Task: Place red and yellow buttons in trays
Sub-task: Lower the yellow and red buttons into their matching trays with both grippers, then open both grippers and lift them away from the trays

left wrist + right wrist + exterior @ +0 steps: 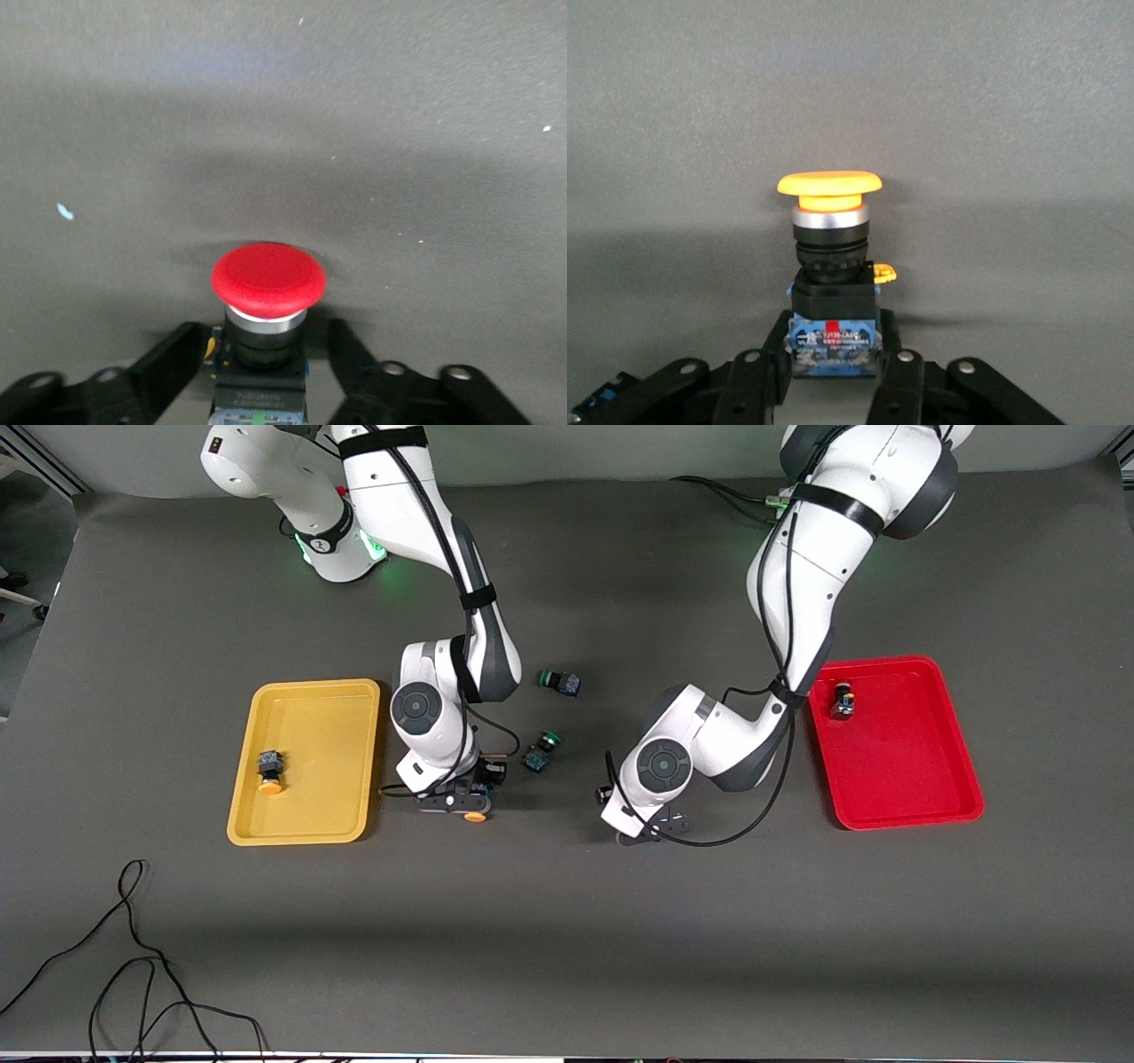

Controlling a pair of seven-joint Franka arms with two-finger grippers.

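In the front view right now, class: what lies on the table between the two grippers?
Two green buttons lie on their sides between the right gripper, shut on a yellow button, and the left gripper.

A dark grey counter (567,921) carries a yellow tray (306,695) toward the right arm's end and a red tray (904,797) toward the left arm's end. Between the trays two green-capped switches (560,682) (539,753) lie on the counter, one nearer the front camera. A black cable (133,965) loops at the near edge, nearer the camera than the yellow tray.
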